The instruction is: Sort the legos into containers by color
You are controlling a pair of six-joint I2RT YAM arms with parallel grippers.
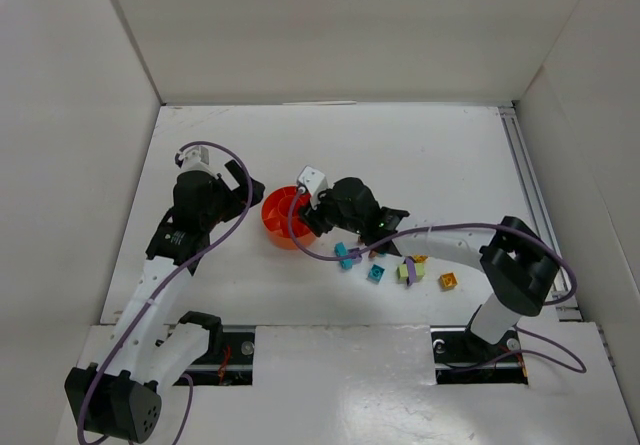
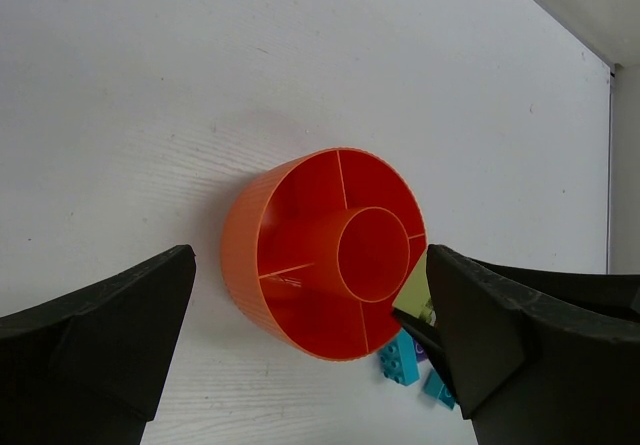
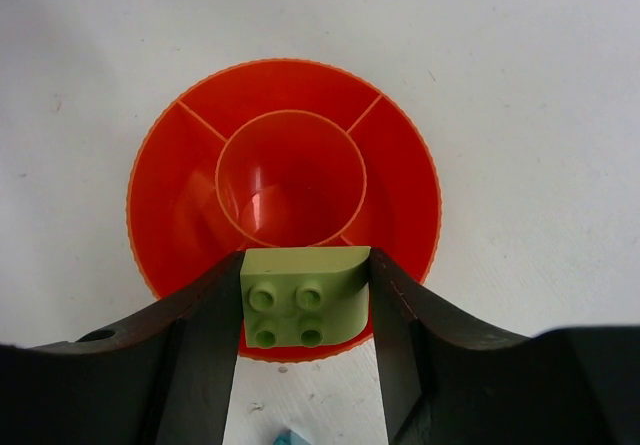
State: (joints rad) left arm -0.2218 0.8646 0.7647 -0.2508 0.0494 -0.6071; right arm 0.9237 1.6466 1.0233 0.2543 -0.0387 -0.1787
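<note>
- An orange dish (image 3: 290, 90) has wedge compartments around a round hub.
- The right gripper (image 3: 305, 295) clenches a pale yellow-green brick (image 3: 305, 313) (studs facing the wrist camera) above the dish's rim.
- The left gripper (image 2: 308, 260) is spread wide and empty, facing the dish.
- Loose legos (image 1: 376, 273) lie near the dish on the right arm's side.

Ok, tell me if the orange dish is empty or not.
Empty, it seems: the orange dish shows bare wedges and hub; the right gripper holds the green brick over its rim.

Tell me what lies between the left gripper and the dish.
Nothing but bare table. The top view shows a white strip between the open left gripper and the dish; the left wrist view agrees.
</note>
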